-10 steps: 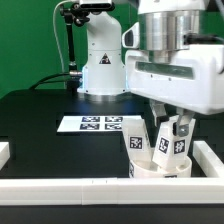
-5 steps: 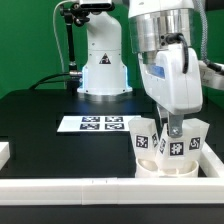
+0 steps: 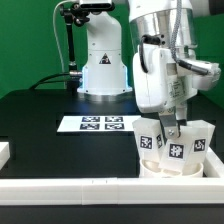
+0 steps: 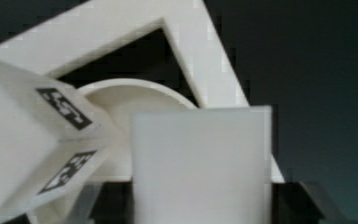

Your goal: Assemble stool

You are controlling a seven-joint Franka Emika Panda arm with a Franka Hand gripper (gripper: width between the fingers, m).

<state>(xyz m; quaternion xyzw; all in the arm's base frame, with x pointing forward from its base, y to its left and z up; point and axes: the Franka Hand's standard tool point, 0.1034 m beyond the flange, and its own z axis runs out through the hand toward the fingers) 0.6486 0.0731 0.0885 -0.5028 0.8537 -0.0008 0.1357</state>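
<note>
Fitting step: I judge the third leg (image 3: 177,146) is being set or screwed into the seat (image 3: 168,167), which lies with its sockets upward.
Pincer: the pincer (image 3: 176,130) is partly open, its fingers (image 3: 181,128) clamped on the top of that leg; the wrist view shows the leg (image 4: 197,165) as a tall white block directly in front of the camera, so the fingers themselves are hidden there.
Stool position: the seat rests on the black counter (image 3: 40,125), pushed into the corner of the white border rails (image 3: 100,186); two more legs (image 3: 147,141) already stand on it.
Next move: probably keep the leg upright and turn or press it until it sits firm, then open and lift straight up.
Edges: the rails touch the seat on two sides, so little room there.
Open room: the counter from the seat toward the marker board (image 3: 92,124) is free.
</note>
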